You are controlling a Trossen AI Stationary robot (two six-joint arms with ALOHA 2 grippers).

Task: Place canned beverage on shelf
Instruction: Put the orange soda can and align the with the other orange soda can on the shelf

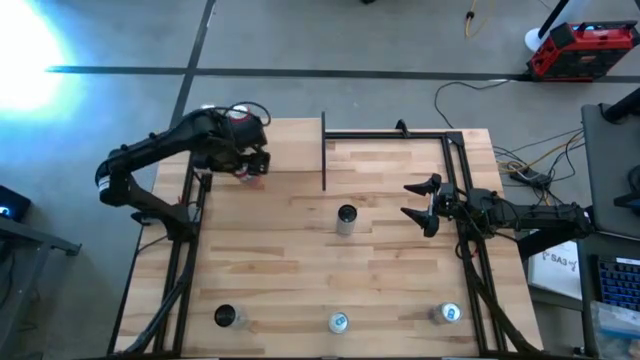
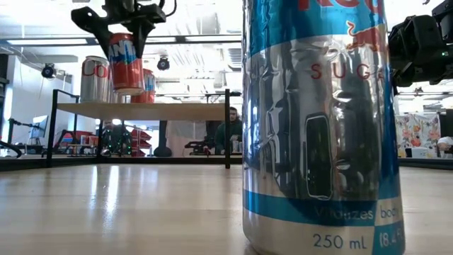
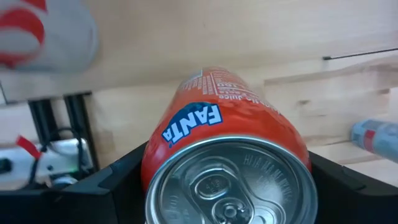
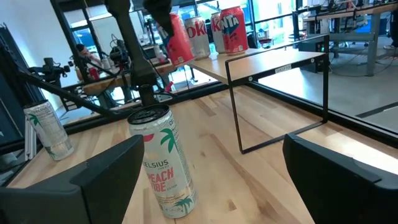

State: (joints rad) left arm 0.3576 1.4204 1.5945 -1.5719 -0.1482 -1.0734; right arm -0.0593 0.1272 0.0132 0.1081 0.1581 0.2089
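Left gripper [image 2: 127, 32] clamps Fanta can [image 2: 127, 62] tilted just in front of shelf [image 2: 141, 110]; placing it risks toppling cans already on shelf; right gripper [image 1: 425, 205] open, idle beside shelf.

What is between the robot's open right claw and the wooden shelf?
The Celsius can stands there on the table, between the right gripper and the shelf; the right wrist view shows it.

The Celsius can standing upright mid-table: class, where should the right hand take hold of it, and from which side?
Grip the Celsius can around its straight cylindrical wall, about mid-height, coming in level from the right hand side. It stands upright with bare table around it, and the open fingers already face it, one to each side. The left hand holds the Fanta can by the shelf.
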